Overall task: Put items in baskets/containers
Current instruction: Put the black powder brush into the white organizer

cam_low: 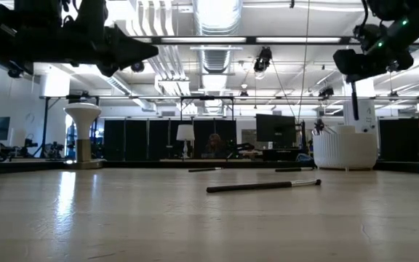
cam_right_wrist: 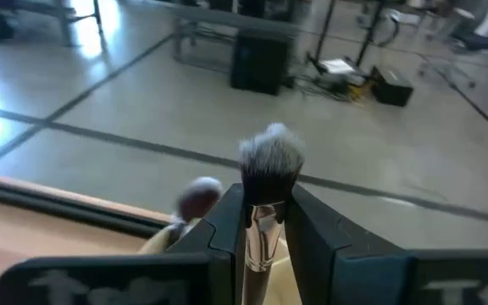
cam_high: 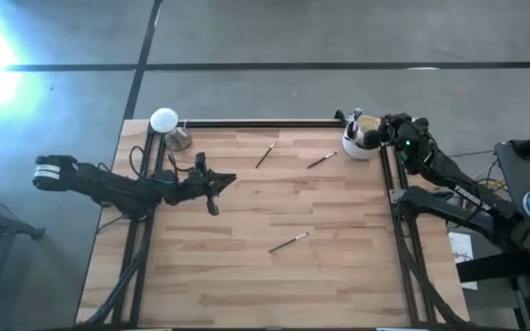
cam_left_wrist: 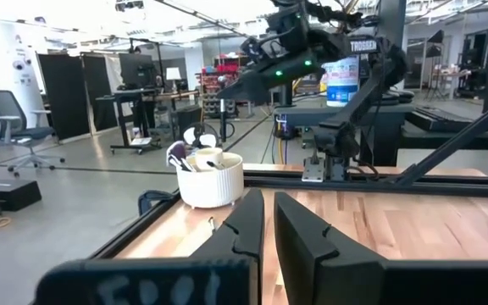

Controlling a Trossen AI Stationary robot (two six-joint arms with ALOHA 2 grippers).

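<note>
Right gripper (cam_right_wrist: 261,224) with brush (cam_right_wrist: 269,169) above cup (cam_high: 357,145).

The tabletop (cam_high: 247,276) was pale wood planks inside a dark metal frame. Three thin brushes lay loose on it, well apart: one (cam_high: 265,155) near the far edge, a second (cam_high: 321,160) beside it toward the right, and a third (cam_high: 288,243) out in the middle. A round cream-white cup (cam_high: 358,145) stood at the far right corner. At the far left corner stood a flat white disc on a silvery stand (cam_high: 166,122).
</note>
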